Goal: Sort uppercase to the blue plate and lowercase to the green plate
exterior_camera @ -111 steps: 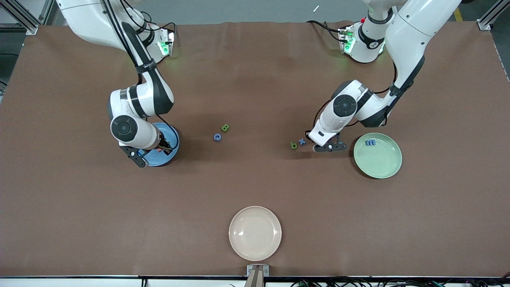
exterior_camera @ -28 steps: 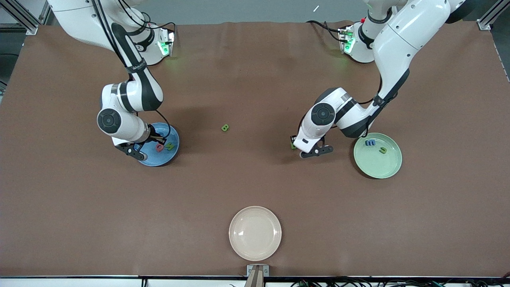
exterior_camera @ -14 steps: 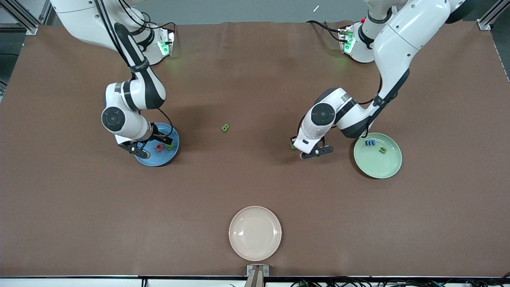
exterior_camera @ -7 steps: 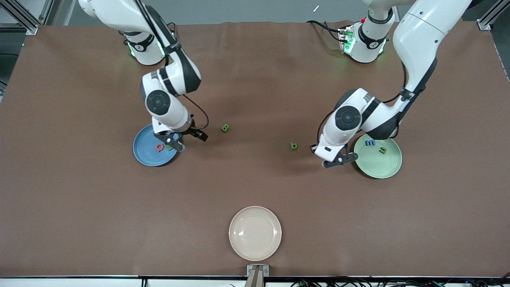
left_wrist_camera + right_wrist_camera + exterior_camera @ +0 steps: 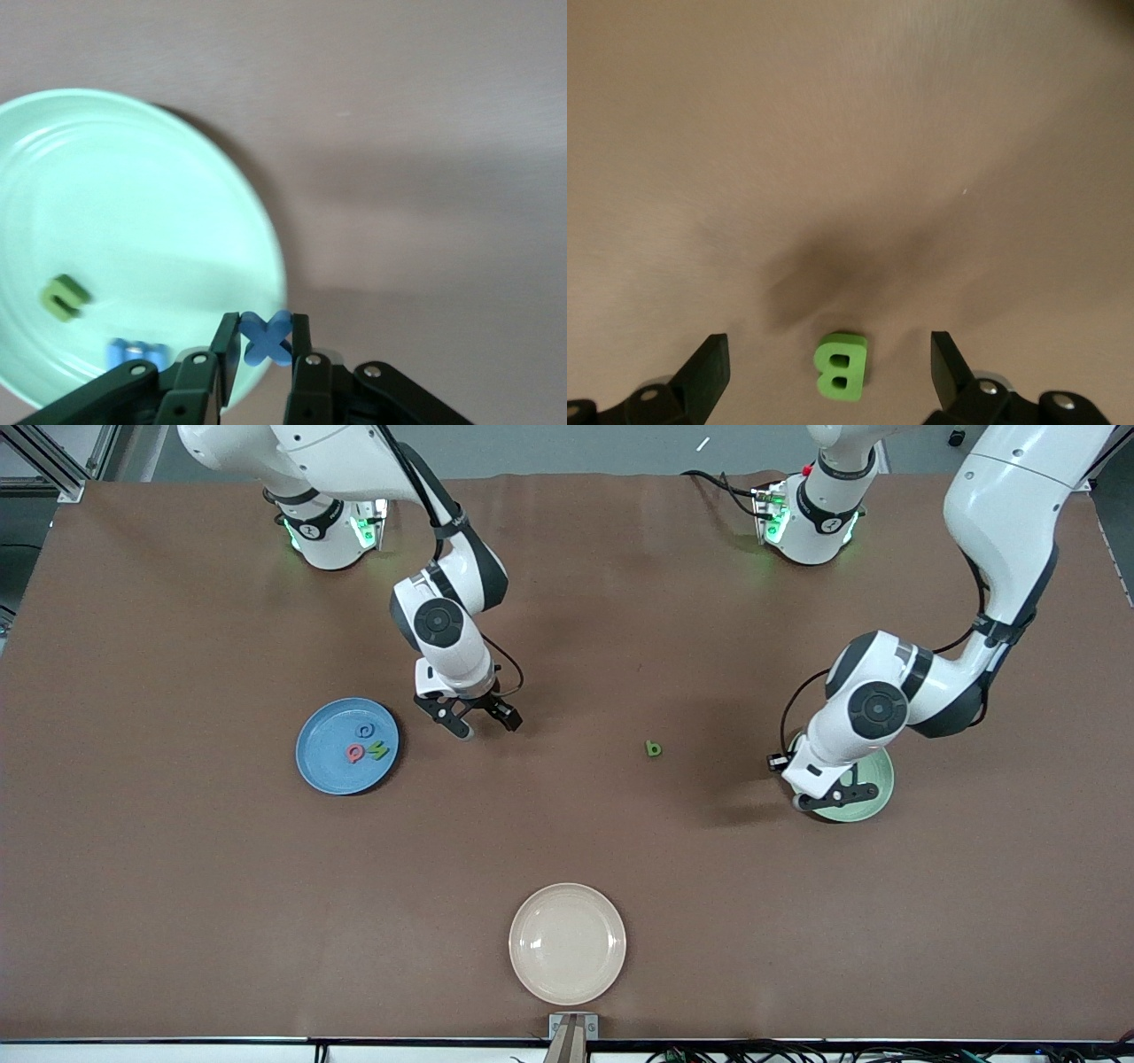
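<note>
Sorting looks well along: the blue plate (image 5: 346, 746), left of centre in the front view, already carries a red Q (image 5: 355, 754), a green N (image 5: 379, 751) and a blue C (image 5: 363, 730), presumably put there as the capitals' home. The left gripper (image 5: 264, 347) hangs over the edge of the green plate (image 5: 873, 797) at the right of that view, its fingers clenched on a blue x (image 5: 266, 337) pinched between the tips; I take it the x is carried there because it is lowercase, like the blue m (image 5: 136, 354) and green u (image 5: 64, 297) lying in the plate. The right gripper (image 5: 481, 723) hovers near centre with fingers spread wide, and the green B (image 5: 841, 367) sits on the counter (image 5: 567, 833) between them, untouched, so a grab seems intended. A green b (image 5: 654, 748) lies alone on the counter, nearer the green plate. A beige plate (image 5: 567, 943) sits at lower centre.
</note>
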Action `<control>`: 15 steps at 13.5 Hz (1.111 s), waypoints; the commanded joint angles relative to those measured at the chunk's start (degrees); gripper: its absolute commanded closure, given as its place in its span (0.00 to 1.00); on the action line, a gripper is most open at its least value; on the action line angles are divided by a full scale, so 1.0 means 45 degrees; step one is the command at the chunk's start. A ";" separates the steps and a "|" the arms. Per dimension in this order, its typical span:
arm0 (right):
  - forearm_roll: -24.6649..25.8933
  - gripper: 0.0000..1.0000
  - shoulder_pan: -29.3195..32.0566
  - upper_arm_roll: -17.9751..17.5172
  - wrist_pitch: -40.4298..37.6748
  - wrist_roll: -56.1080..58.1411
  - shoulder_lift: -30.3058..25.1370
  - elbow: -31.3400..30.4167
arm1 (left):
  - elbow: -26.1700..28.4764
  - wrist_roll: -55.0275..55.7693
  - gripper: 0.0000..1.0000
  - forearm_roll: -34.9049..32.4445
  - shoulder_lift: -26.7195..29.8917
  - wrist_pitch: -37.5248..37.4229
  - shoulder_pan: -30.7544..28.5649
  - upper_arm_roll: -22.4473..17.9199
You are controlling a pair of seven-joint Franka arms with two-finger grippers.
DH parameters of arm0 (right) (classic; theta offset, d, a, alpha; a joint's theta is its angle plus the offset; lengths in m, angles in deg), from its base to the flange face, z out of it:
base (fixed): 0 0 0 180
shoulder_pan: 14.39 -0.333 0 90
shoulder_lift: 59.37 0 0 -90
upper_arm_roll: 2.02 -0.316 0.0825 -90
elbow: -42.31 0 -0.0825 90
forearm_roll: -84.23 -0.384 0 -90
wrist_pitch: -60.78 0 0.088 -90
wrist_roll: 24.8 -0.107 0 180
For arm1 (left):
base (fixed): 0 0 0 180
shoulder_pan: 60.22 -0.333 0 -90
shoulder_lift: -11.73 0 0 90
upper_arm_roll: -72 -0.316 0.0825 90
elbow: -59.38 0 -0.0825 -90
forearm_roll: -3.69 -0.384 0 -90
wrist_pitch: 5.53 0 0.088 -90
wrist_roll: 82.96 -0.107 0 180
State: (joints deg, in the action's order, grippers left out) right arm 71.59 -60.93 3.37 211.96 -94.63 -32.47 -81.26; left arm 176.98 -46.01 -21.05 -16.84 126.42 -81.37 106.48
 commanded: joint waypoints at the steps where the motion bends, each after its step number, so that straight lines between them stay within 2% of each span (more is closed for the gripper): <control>1: -0.0217 0.00 -0.0147 0.0149 -0.0020 -0.0261 -0.0002 0.0058 | 0.0702 -0.0575 0.89 -0.0187 0.0392 0.0091 -0.0805 0.0170; 4: -0.0217 0.04 -0.0341 0.0149 -0.0021 -0.0887 0.0115 0.0058 | 0.0996 -0.0829 0.89 -0.0187 0.0314 0.0346 -0.1139 0.0169; 7: -0.0217 0.19 -0.0401 0.0149 -0.0060 -0.0907 0.0116 0.0038 | 0.1055 -0.0966 0.88 -0.0206 0.0040 0.0695 -0.1296 0.0150; 12: -0.0217 0.35 -0.0577 0.0149 -0.0157 -0.0927 0.0116 0.0038 | 0.0938 -0.0966 0.88 -0.1026 -0.0331 0.1243 -0.1648 0.0150; 14: -0.0217 0.48 -0.0577 0.0149 -0.0157 -0.1063 0.0116 0.0019 | 0.0919 -0.0947 0.87 -0.1027 -0.0448 0.1342 -0.1628 0.0150; 15: -0.0198 0.60 -0.0577 0.0168 -0.0177 -0.1064 0.0116 0.0019 | 0.0880 -0.0947 0.87 -0.1027 -0.0487 0.1439 -0.1628 0.0150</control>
State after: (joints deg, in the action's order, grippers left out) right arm 71.59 -62.52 3.49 211.57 -98.51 -31.94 -80.89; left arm 181.07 -49.96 -24.45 -18.56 131.89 -88.11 106.50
